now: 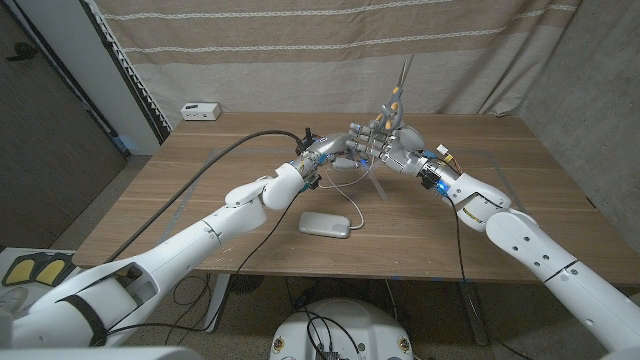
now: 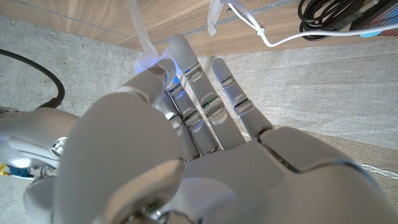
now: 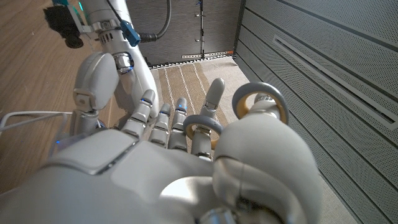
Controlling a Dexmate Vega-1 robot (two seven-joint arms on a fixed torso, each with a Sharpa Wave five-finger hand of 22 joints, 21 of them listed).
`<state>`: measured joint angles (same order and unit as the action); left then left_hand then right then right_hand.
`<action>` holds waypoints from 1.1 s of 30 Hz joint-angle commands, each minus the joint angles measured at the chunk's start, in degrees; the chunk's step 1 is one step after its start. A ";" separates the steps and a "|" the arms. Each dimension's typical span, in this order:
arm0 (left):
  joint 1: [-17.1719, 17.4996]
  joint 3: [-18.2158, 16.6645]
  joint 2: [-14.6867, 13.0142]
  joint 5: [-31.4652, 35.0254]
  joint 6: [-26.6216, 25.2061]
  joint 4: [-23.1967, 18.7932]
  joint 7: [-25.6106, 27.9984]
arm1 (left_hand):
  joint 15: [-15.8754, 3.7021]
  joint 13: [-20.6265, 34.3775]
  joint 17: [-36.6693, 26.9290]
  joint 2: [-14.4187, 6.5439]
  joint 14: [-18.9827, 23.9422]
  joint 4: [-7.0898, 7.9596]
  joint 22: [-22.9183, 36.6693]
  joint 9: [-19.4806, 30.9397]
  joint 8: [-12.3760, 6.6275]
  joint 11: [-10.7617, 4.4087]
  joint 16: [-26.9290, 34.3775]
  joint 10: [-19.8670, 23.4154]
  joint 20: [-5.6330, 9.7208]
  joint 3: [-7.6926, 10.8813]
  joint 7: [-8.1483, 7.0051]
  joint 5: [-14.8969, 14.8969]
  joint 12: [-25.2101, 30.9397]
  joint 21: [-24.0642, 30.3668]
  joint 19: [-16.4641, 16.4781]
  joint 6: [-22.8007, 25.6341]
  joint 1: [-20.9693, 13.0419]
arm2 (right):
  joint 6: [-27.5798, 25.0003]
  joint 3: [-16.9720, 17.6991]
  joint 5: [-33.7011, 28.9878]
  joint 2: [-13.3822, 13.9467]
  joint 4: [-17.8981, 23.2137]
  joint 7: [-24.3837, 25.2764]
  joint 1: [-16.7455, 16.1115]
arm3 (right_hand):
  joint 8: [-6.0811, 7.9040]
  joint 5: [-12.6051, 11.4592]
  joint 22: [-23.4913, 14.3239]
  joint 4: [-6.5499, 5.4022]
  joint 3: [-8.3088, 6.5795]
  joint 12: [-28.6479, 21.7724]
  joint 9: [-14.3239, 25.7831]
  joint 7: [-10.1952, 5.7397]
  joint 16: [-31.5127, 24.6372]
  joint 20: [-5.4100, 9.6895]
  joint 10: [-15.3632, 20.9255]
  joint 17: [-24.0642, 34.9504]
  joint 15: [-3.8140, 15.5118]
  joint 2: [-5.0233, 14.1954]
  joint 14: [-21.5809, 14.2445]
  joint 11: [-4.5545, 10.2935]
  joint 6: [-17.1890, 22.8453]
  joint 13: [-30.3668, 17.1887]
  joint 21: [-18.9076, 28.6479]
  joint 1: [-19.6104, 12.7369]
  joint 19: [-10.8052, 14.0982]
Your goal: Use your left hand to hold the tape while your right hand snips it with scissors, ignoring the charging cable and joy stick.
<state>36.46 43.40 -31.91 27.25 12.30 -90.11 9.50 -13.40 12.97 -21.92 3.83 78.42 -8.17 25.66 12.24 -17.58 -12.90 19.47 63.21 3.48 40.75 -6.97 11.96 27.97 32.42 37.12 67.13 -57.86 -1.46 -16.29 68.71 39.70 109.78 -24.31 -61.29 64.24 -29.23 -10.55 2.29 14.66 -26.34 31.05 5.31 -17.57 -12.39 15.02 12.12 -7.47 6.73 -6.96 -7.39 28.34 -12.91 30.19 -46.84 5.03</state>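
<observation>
Left hand point(image 1: 335, 152) raised over table centre, pinching thin clear strip of tape point(image 2: 142, 34) between thumb and fingers; right hand point(image 1: 393, 143) beside it grips grey-handled metal scissors point(image 1: 398, 95), blades pointing up. Tape looks light, limp, sticky: hold taut, cut free span near fingers

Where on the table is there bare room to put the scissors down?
Bare wood lies right of the right robot hand, toward the table's right edge, and along the front left edge. The middle is crowded: both robot hands, the tape, the white pad and its cable.
</observation>
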 commanded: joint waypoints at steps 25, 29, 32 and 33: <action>-1.02 -4.29 1.35 -13.27 0.43 1.24 -2.55 | -0.21 15.52 -0.34 -0.09 0.22 0.02 0.62 0.43 0.24 1.02 -0.80 3.20 6.84 -0.24 0.46 0.48 0.01 1.13 -0.83 -0.77 -0.79 | -0.65 0.14 0.82 1.11 0.72 -0.86 -2.24 | 0.30 0.17 -0.14 0.42 0.01 0.53 -0.54 0.87 0.36 -0.02 0.06 0.30 -0.30 0.47 -0.22 -0.97 0.17 -0.35 -0.83 -0.27 0.22; -1.08 -4.55 1.39 -14.27 0.32 1.27 -2.86 | -0.21 15.56 -0.33 -0.08 0.18 0.01 0.68 0.50 0.27 1.02 -0.86 3.17 6.84 -0.26 0.45 0.50 -0.01 1.24 -0.90 -0.95 -0.81 | -0.50 0.22 0.89 1.13 0.94 -0.62 -2.73 | 0.02 0.19 -0.13 0.39 0.02 0.54 -0.88 0.93 0.41 -0.02 0.06 0.31 -0.39 0.50 -0.21 -1.02 0.06 -0.35 -0.94 -0.20 0.26; -0.82 -4.92 1.55 -15.96 -0.07 1.11 -3.48 | -0.22 15.52 -0.33 -0.08 0.15 0.01 0.74 0.54 0.26 1.02 -0.92 3.08 6.85 -0.27 0.50 0.52 -0.10 1.33 -0.97 -0.95 -0.84 | -0.37 0.16 0.82 1.13 1.02 -0.74 -2.89 | -0.22 0.20 -0.13 0.37 0.03 0.57 -1.20 0.99 0.48 -0.02 0.00 0.30 -0.46 0.52 -0.15 -1.07 0.08 -0.36 -1.05 -0.15 0.29; -0.77 -5.00 1.66 -16.36 0.02 1.22 -3.45 | -0.22 15.53 -0.33 -0.09 0.15 0.01 0.76 0.57 0.26 1.01 -0.93 3.09 6.85 -0.28 0.52 0.52 -0.10 1.37 -1.00 -0.99 -0.85 | -0.21 0.12 0.73 1.07 1.03 -0.83 -2.95 | -0.27 0.21 -0.13 0.35 0.03 0.57 -1.33 1.15 0.49 -0.02 0.00 0.30 -0.48 0.53 -0.17 -1.08 0.23 -0.36 -1.09 -0.13 0.30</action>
<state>35.52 39.48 -30.60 14.93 12.73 -88.88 7.16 -13.40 12.97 -22.05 3.59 78.42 -8.15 26.19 12.67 -17.37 -12.90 18.63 63.22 3.39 40.74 -6.59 11.96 27.67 33.50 36.40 66.33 -58.11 -2.34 -16.20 69.57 40.72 110.33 -25.14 -63.26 64.30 -29.15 -10.54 2.52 14.43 -25.96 29.83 5.75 -17.35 -12.39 15.04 12.11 -7.47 6.73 -6.95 -8.03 28.34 -13.20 29.21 -46.84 5.02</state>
